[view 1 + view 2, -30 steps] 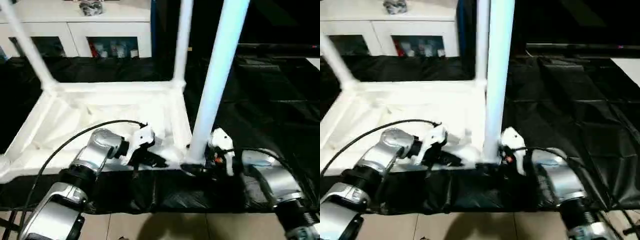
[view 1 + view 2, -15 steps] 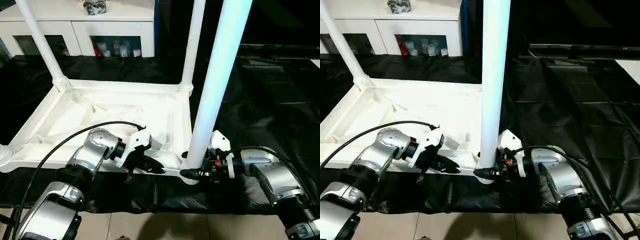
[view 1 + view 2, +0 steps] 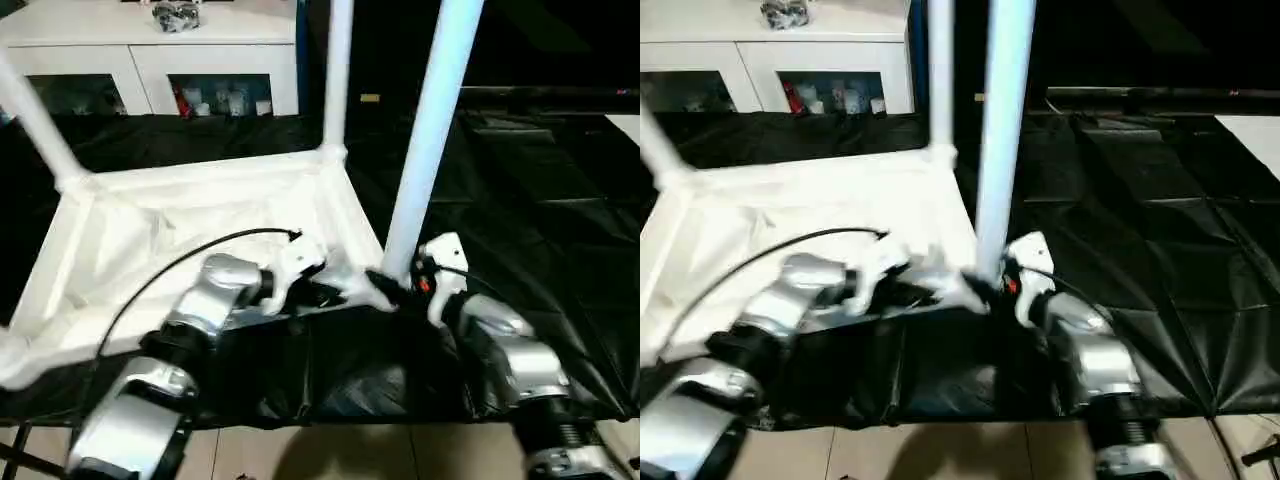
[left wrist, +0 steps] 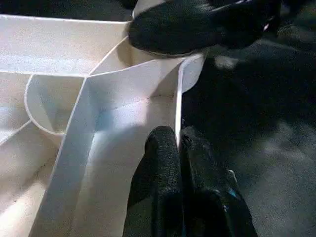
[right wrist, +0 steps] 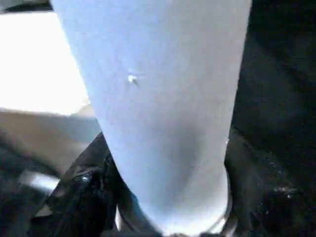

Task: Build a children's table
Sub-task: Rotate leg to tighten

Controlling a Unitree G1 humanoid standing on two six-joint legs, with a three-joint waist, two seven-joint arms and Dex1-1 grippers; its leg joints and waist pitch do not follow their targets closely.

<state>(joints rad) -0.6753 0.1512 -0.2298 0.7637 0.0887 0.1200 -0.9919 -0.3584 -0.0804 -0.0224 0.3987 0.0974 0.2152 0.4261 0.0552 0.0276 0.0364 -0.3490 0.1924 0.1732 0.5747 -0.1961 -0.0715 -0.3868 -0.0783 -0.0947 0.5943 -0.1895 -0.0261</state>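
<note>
Left eye view shows the white tabletop (image 3: 190,215) lying upside down, ribbed underside up, on a black sheet (image 3: 540,190) spread over a work table. Three legs stand upright in its corner sockets: the near-right leg (image 3: 430,140), the far-right leg (image 3: 338,70) and the far-left leg (image 3: 30,115). The right pincer (image 3: 392,288) sits at the foot of the near-right leg, its black fingers (image 5: 86,185) closed around the tube just above the socket. The left pincer (image 4: 178,148) grips the thin near rim wall of the tabletop, one finger on each side, just beside that same corner. Beyond the sheet stands a white cabinet (image 3: 150,50) with glass doors, a small dark object (image 3: 175,13) on top.
</note>
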